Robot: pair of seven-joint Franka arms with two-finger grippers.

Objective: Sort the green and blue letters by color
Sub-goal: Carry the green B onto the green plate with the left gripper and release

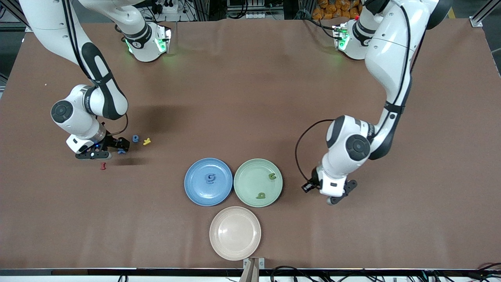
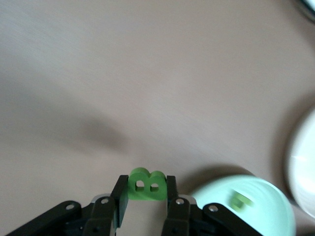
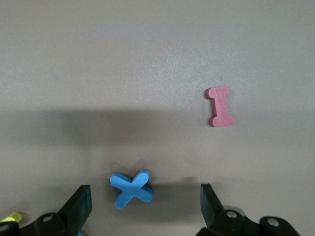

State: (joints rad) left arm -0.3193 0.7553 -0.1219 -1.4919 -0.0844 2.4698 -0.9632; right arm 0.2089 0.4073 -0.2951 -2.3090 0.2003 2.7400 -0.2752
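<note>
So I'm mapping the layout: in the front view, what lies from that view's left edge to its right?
Red letter → blue x → blue a → yellow letter → blue plate → green plate.

We see our left hand point(image 2: 146, 196) clamped on a bright green foam letter B point(image 2: 146, 185), plain brown table point(image 2: 147, 73) below, a pale green round plate point(image 2: 256, 206) close by carrying a small green letter point(image 2: 241, 200)
</note>
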